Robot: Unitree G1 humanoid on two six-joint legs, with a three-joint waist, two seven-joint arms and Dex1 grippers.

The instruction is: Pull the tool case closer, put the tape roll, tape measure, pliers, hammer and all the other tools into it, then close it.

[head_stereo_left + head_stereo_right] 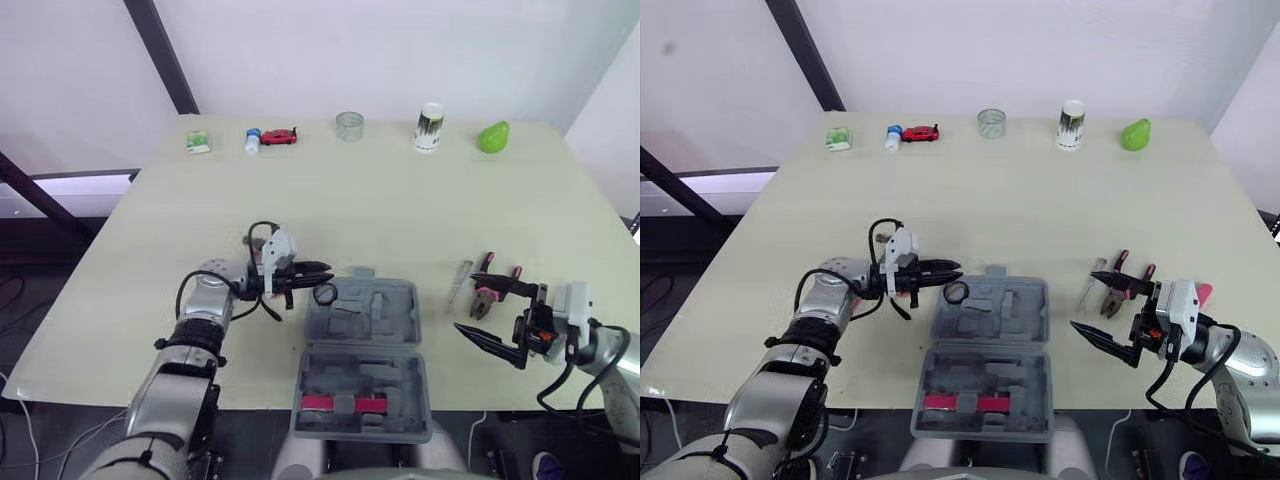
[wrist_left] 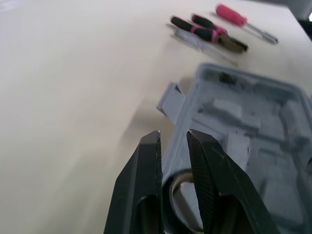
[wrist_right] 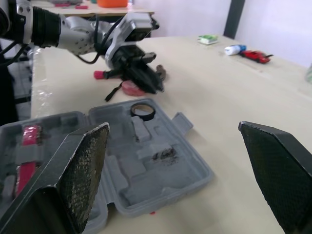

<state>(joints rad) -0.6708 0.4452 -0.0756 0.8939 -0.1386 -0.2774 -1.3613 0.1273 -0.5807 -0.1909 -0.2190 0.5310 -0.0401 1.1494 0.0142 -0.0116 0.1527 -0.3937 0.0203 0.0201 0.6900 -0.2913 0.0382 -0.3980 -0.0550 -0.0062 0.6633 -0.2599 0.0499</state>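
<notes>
The table [image 1: 400, 210] carries the open grey tool case [image 1: 365, 340] at its near edge, in front of me and between my arms. My right hand [image 1: 467, 308] hovers spread wide and holds nothing, just beside the pliers [image 2: 207, 30] lying on the table to the right of the case. My left hand [image 1: 318, 276] has its fingers almost together with a narrow gap and nothing pinched, right over the black tape roll [image 1: 325, 293], which lies flat in the case's far left corner.
</notes>
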